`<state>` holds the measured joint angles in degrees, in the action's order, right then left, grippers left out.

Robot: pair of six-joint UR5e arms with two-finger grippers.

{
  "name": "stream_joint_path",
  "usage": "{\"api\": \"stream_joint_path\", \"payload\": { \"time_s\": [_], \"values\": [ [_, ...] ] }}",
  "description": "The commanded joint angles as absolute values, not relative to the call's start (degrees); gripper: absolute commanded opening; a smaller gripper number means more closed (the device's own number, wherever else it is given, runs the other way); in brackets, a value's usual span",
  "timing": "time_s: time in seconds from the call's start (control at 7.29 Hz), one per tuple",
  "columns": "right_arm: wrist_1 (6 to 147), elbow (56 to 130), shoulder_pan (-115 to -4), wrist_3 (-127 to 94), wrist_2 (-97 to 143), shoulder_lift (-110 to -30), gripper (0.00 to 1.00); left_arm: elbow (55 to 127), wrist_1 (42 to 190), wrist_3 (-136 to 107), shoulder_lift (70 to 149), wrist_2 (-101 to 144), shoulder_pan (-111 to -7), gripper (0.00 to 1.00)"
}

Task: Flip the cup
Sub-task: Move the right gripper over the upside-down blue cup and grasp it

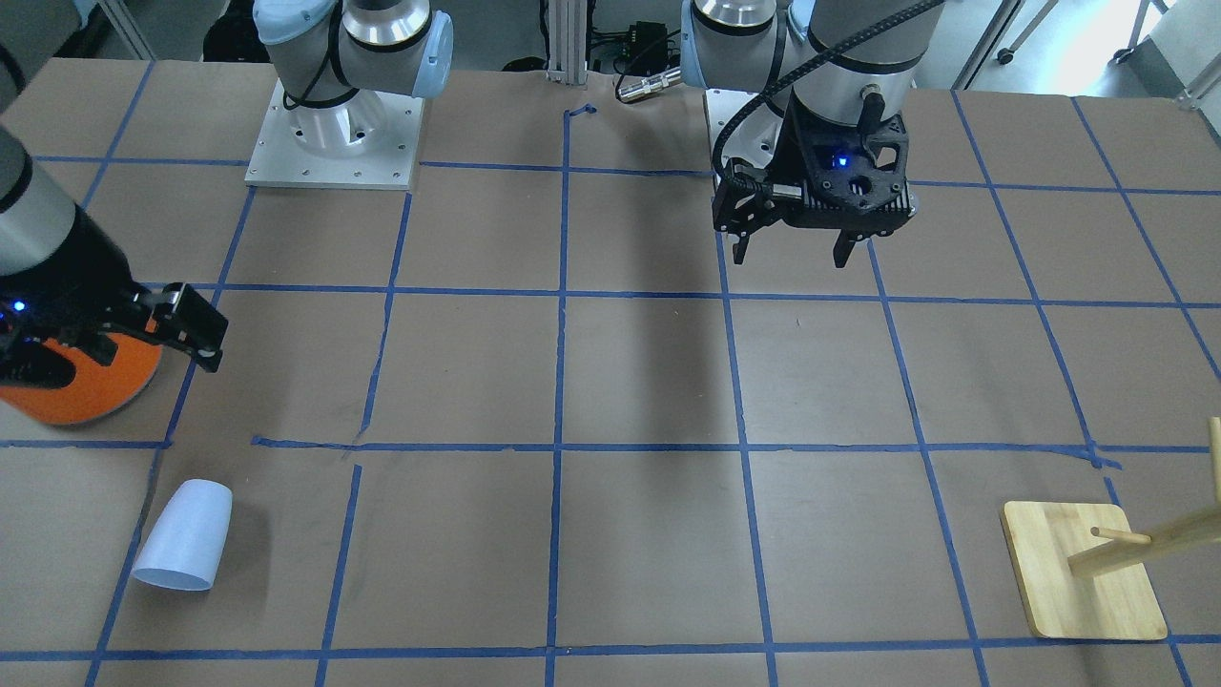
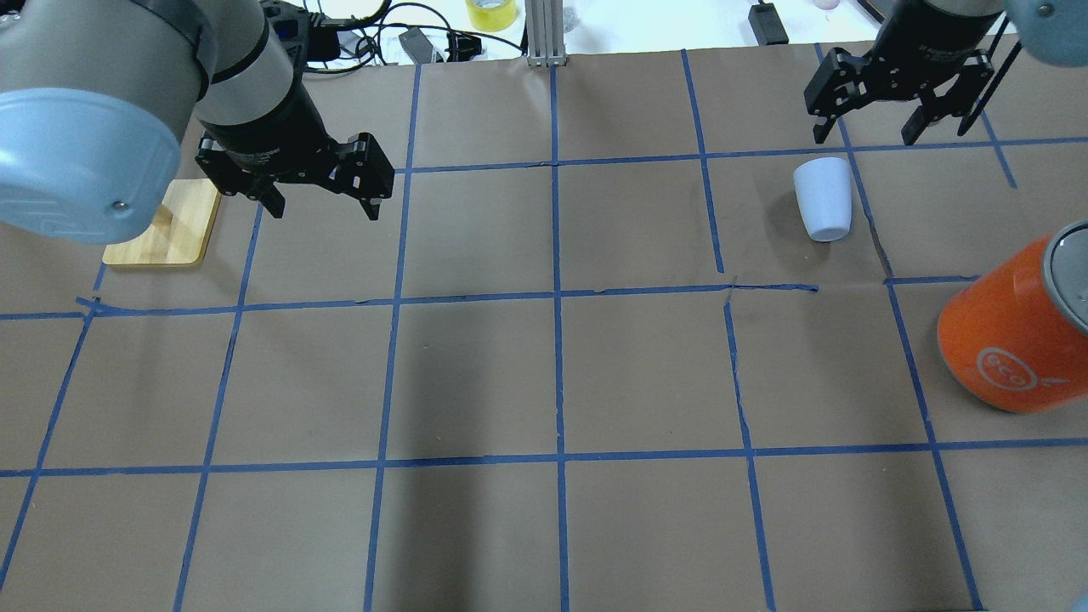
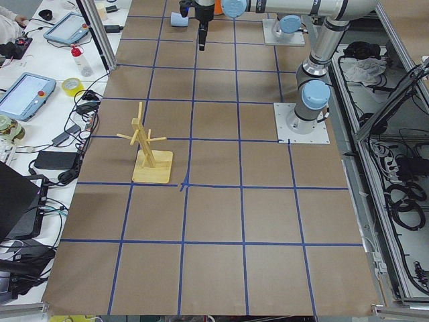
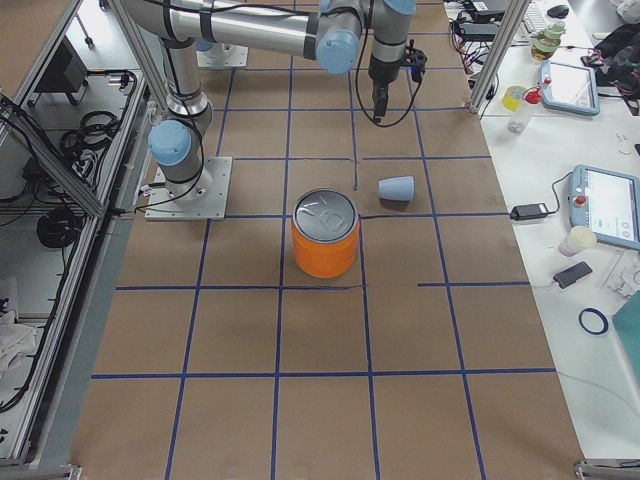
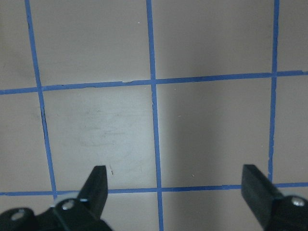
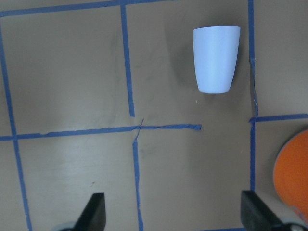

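Observation:
The pale-blue cup (image 2: 823,198) lies on its side on the brown table, rim pointing away from the robot. It also shows in the front view (image 1: 184,534), the right wrist view (image 6: 216,57) and the right side view (image 4: 396,188). My right gripper (image 2: 867,132) is open and empty, hovering above the table just short of the cup. In its wrist view (image 6: 173,211) the cup sits ahead, right of centre. My left gripper (image 2: 325,208) is open and empty, hovering over bare table far from the cup (image 1: 792,258) (image 5: 175,185).
A large orange can (image 2: 1011,331) with a silver top stands near the cup, on the robot's right (image 4: 325,240). A wooden peg stand on a bamboo base (image 1: 1083,572) stands on the robot's left side (image 3: 151,157). Blue tape lines grid the table.

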<state>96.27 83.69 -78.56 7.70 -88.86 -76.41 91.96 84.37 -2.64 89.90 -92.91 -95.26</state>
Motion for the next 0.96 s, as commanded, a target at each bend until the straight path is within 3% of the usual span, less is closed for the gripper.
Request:
{"api": "stream_joint_path", "payload": {
  "time_s": [0.0,0.82],
  "values": [
    [104.6,83.7,-75.7,10.6,-89.6,-66.2,0.96,91.9,84.4,-2.6,90.0,-92.9,-95.3,1.00],
    [114.5,83.8,-75.8,10.0,-89.8,-54.9,0.95,92.1,84.4,-2.6,90.1,-92.6,-95.3,1.00]
  ]
}}
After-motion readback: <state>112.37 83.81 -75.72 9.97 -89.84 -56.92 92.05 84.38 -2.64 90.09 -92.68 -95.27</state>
